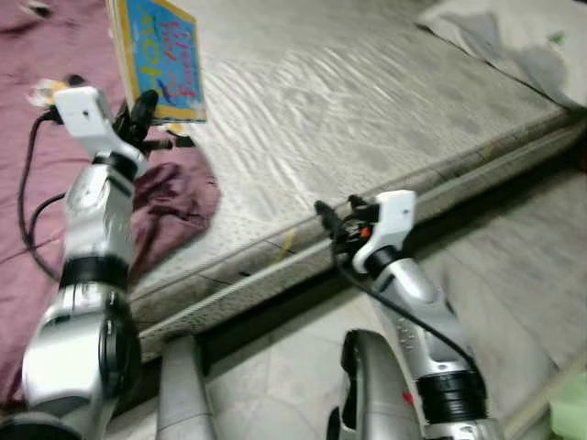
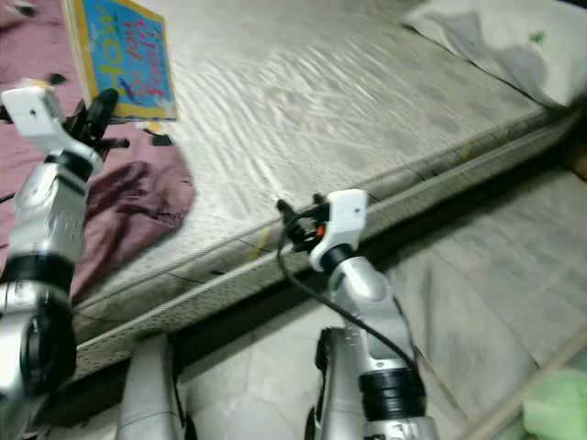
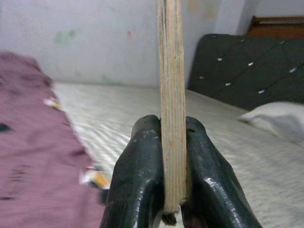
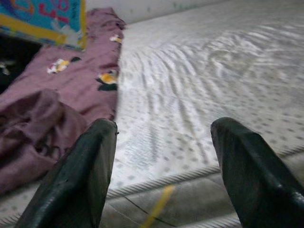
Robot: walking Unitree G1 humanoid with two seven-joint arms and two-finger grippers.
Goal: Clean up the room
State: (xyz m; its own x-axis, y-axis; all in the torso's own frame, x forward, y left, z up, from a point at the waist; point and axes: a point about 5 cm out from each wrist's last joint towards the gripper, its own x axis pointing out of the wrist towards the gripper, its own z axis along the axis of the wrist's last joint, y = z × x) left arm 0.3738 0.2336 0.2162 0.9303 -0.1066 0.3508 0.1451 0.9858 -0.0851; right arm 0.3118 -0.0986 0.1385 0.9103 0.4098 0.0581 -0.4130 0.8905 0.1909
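While left end effector (image 1: pixel 147 105) pinches book (image 1: pixel 160 57), right end effector (image 4: pixel 161 166) spread, maroon blanket (image 1: pixel 174 197) below.

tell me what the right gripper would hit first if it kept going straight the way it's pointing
Most likely the mattress. The open right gripper points over its near edge, low across the top. Its exact height is unclear, so it might skim the surface first.

Home bedroom, bare mattress (image 1: pixel 367 101), pillow (image 1: pixel 518 37), maroon blanket (image 1: pixel 37 156)
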